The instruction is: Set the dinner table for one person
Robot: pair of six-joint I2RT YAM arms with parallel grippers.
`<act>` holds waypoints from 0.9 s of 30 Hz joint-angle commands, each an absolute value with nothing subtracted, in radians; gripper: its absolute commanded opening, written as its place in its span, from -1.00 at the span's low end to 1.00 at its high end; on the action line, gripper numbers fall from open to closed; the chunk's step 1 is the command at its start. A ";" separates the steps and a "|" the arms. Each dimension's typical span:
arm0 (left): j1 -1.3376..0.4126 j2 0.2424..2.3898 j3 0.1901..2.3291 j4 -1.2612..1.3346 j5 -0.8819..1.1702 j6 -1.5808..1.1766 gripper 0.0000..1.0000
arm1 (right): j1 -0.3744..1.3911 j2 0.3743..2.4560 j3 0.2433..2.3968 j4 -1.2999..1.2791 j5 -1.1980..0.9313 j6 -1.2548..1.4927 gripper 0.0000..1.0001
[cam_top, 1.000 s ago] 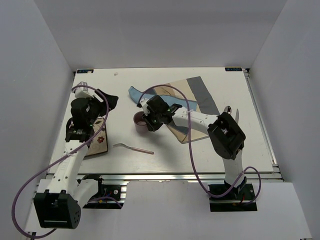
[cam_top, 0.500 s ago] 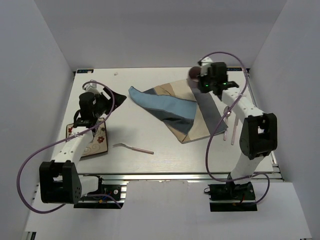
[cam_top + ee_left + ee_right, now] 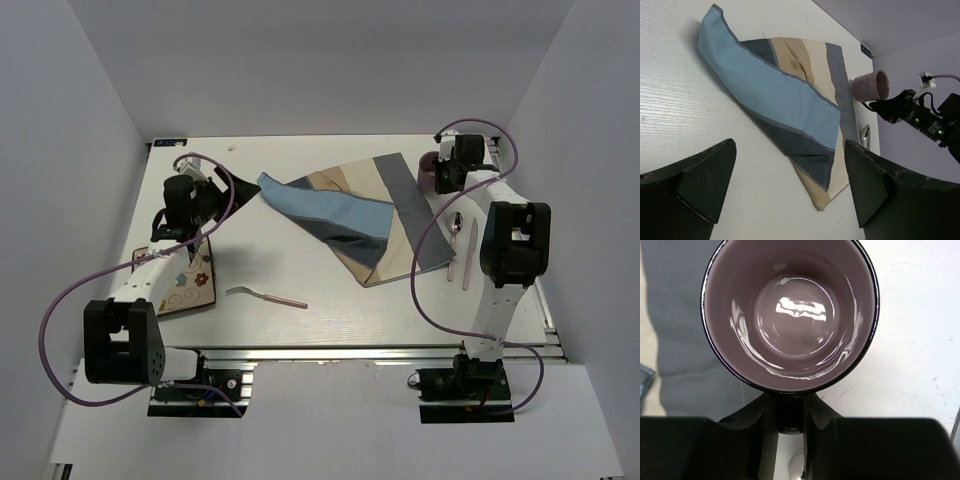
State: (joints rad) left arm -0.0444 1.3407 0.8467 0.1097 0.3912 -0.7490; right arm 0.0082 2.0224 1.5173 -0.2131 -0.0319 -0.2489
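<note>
The dinner table (image 3: 330, 318) is a large off-white top. A striped blue, grey and beige placemat (image 3: 350, 215) lies partly folded at its middle, also in the left wrist view (image 3: 790, 95). My right gripper (image 3: 443, 172) is shut on the handle of a mauve mug (image 3: 431, 171) at the far right, over the placemat's grey corner. From above, the mug (image 3: 790, 315) is empty, my fingers (image 3: 790, 412) clamping its handle. In the left wrist view the mug (image 3: 869, 86) looks tilted. My left gripper (image 3: 232, 190) is open and empty by the placemat's left corner, its jaws wide apart (image 3: 789, 147).
A square floral plate (image 3: 193, 285) lies at the near left under my left arm. A pink fork (image 3: 266, 295) lies in front of the placemat. A spoon (image 3: 456, 232) and a pink-handled utensil (image 3: 468, 255) lie right of the placemat. A metal rail (image 3: 350, 350) runs along the near edge.
My right arm has carried the mug from the table's middle to the far right corner of the placemat. My left arm has stretched forward towards the placemat's left corner.
</note>
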 commanded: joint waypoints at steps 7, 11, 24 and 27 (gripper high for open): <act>-0.055 1.318 0.867 0.117 0.403 -0.752 0.96 | -0.061 2.059 1.612 -0.090 -0.044 -0.282 -1.00; -0.061 1.318 0.873 0.110 0.402 -0.753 0.96 | -0.074 2.071 1.603 -0.092 -0.066 -0.290 -0.74; -0.064 1.279 0.859 0.097 0.387 -0.756 0.97 | -0.133 1.795 1.473 -0.153 -0.234 -0.376 0.64; -0.064 1.279 0.856 0.104 0.387 -0.762 0.96 | -0.123 1.674 1.399 -0.195 -0.520 -0.462 0.36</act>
